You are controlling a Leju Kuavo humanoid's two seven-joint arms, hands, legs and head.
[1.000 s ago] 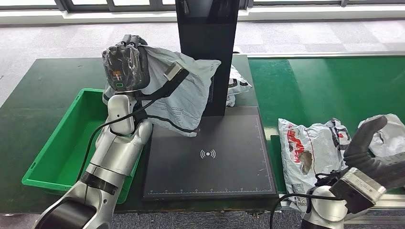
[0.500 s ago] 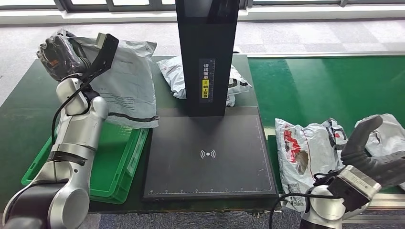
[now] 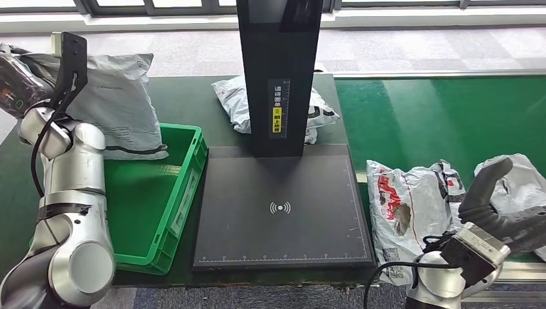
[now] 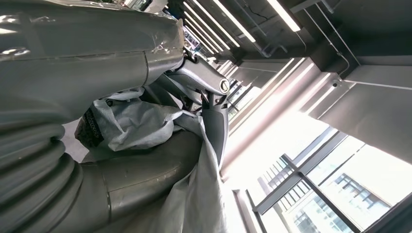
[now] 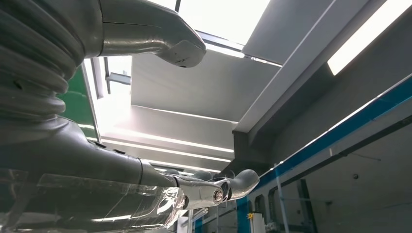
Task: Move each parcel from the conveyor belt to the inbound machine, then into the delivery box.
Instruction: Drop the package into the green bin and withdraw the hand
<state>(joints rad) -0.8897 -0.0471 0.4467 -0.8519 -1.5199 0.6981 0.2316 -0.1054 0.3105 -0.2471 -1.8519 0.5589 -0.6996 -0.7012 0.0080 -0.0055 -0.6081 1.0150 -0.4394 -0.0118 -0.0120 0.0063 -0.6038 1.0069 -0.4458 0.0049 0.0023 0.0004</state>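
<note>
My left hand [image 3: 20, 82] is raised at the far left and grips a grey parcel [image 3: 122, 96], which hangs over the far part of the green delivery box [image 3: 187, 187]. In the left wrist view the crumpled grey parcel [image 4: 141, 128] is bunched in the left hand [image 4: 97, 68]. The black inbound machine [image 3: 283, 206] has a bare platform and a tall column. A white and red parcel [image 3: 402, 206] and a grey parcel [image 3: 518, 174] lie on the green conveyor belt [image 3: 438, 116]. My right hand [image 3: 499, 209] hovers beside them, fingers apart and holding nothing, and the right hand [image 5: 73, 145] holds nothing in its wrist view.
Another white parcel [image 3: 235, 103] lies on the dark green table [image 3: 180, 96] behind the machine's column [image 3: 278, 71]. The delivery box stands directly left of the platform. Floor and windows lie beyond the table.
My left arm has swung left with the grey parcel, from over the machine's platform to over the delivery box. The parcels on the belt have crept slightly left. My right hand has hardly moved.
</note>
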